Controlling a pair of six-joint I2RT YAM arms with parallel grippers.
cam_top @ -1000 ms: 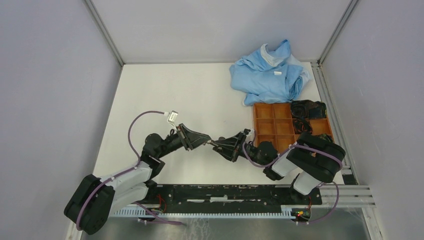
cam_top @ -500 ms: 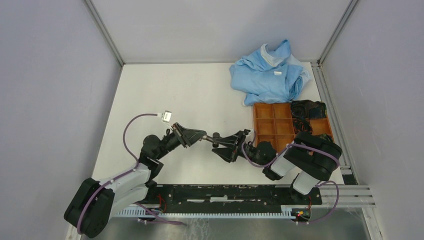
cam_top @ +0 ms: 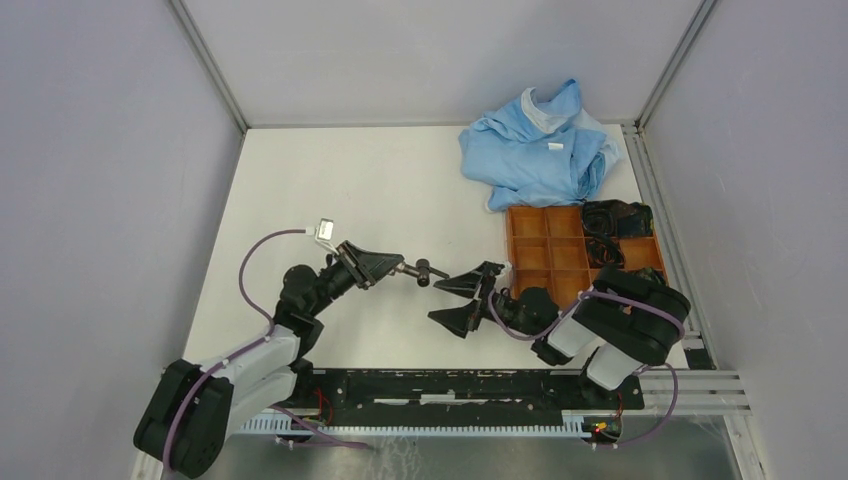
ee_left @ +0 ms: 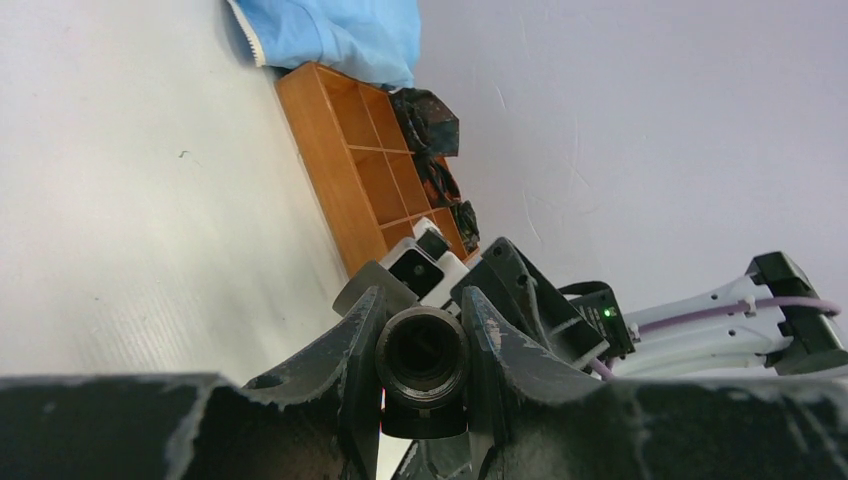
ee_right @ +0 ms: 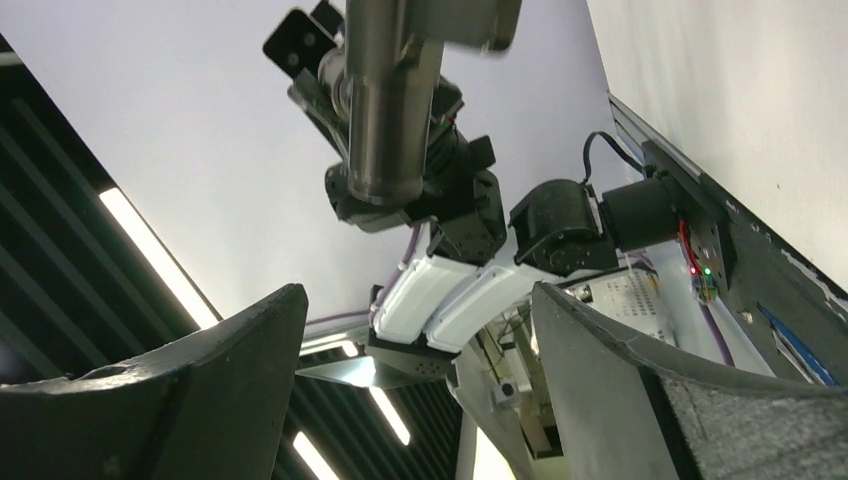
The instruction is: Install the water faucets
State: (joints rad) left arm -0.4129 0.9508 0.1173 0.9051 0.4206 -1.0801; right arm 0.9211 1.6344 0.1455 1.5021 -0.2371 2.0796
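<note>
One faucet fitting (cam_top: 420,270) shows from above. It is held off the bench (cam_top: 340,180), near the middle, in the clenched left claw (cam_top: 401,267), with its T-end pointing at the right claw (cam_top: 437,303). That claw stands released, jaws spread and empty, just beside the fitting's free end without touching it. Beyond the right arm sits an orange tray (cam_top: 508,245). Dark tangled items (cam_top: 614,218) fill compartments along its right side, and the others look empty. A blue cloth (cam_top: 535,145) lies at the far corner.

The left wrist view looks along the fitting (ee_left: 422,352), where both fingers (ee_left: 350,350) press on its round, hollow end. The tray (ee_left: 310,140) shows bare cells on one side and the dark items on the other.

From the right wrist, the fitting is a grey metal cylinder (ee_right: 385,110) above the widely parted fingers (ee_right: 240,390), clear of both.

This looks like a mid-air joining step, with one arm steadying the part for the other. I cannot tell whether the stubbier piece is already on. The next move probably needs the right claw lined up squarely on the free end before it closes.
</note>
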